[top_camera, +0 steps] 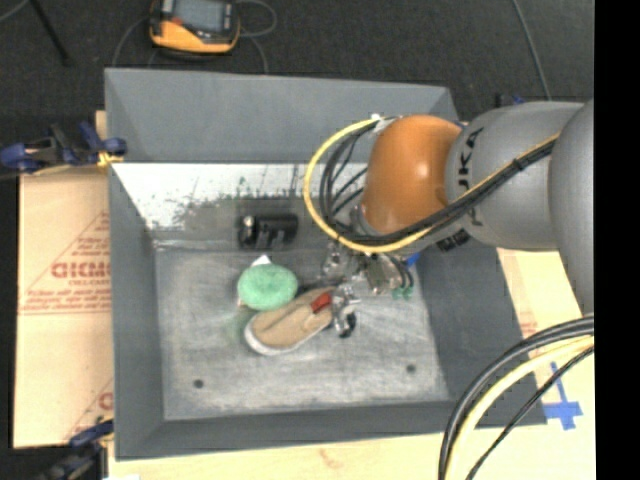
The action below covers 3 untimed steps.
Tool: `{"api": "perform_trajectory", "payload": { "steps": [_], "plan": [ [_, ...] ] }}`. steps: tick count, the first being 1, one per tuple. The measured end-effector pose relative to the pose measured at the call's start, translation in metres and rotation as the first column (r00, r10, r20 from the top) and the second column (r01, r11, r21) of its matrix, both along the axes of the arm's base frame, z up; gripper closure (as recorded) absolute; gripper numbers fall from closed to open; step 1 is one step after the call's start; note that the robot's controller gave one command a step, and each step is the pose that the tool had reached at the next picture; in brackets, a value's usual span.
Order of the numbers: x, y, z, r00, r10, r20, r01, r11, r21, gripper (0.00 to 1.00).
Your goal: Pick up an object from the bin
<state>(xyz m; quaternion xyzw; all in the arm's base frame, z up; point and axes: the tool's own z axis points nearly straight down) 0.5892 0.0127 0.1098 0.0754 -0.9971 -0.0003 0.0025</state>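
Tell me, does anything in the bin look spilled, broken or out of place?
Nothing stands out. A green ball and a tan shoe lie together in the middle, a black block sits by the bin back wall, and the gripper is at the shoe's right end.

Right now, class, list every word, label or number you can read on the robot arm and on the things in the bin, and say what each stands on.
"KUKA": black letters running up the grey arm, beside its orange cover; a cable partly crosses them.
Green round thing: no text to read.
Tan shoe-shaped thing: no text to read.
Black block: too small to tell.
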Motion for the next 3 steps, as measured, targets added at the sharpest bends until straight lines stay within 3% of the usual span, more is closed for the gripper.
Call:
{"api": "perform_trajectory", "payload": {
  "steps": [1,2,3],
  "plan": [
    [0.063,-0.002,-0.014,0.961,-0.276,0.008,0.276,0.961,-0.001,1.0],
    [0.063,-0.002,-0.014,0.961,-0.275,0.008,0.275,0.961,-0.001,1.0],
    [0.052,-0.005,-0.022,0.987,-0.161,0.015,0.161,0.987,0.0,1.0]
  ]
}}
